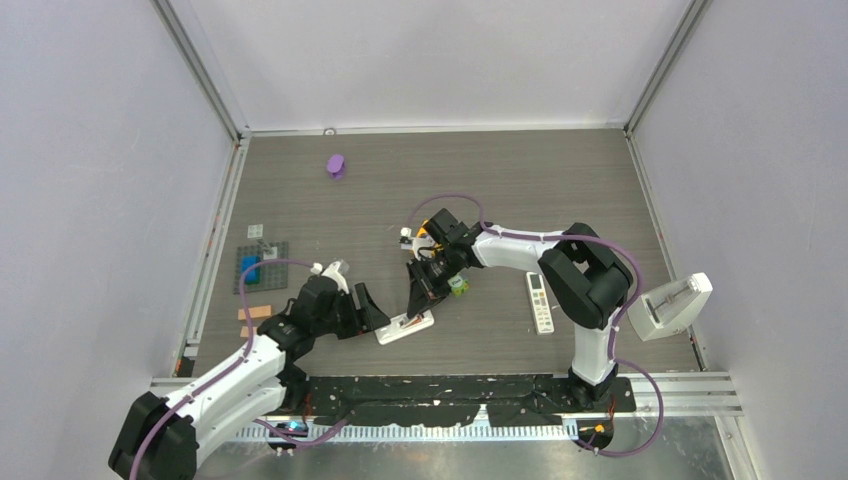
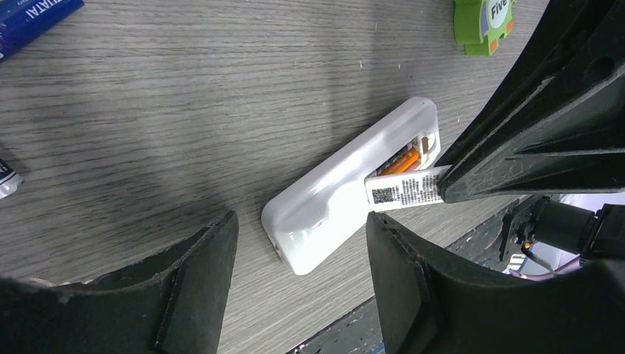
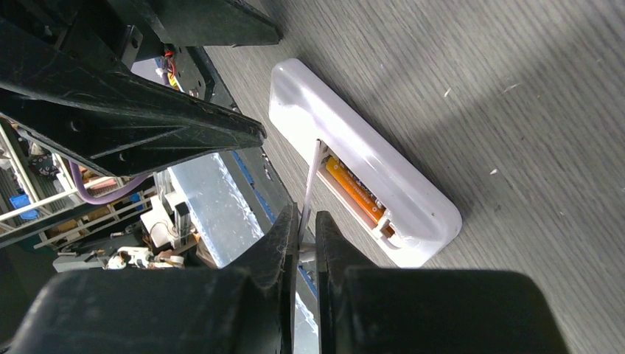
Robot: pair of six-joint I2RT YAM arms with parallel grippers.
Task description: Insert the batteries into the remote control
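White remote control (image 2: 332, 195) lies back-up on the table (image 2: 184, 110), with an orange battery (image 2: 402, 162) seated in its open bay. The right gripper (image 3: 307, 225) pinches the thin cover (image 3: 309, 181) by its edge, probably to keep the bay free. The left gripper (image 2: 298, 225) stands released astride the remote, likely to steady it. "Five" reads on the green block (image 2: 483, 26), "ATAI" on a blue pack (image 2: 29, 22); the cover's label is too small to read.

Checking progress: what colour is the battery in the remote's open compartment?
Orange; the battery shows best in the right wrist view.

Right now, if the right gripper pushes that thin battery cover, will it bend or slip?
Edge-on, the battery cover looks very thin, so it will probably flex rather than stay stiff. The right gripper pinches only one end, so it may pivot or slip. The white remote lies flat, ungripped, so it could slide.
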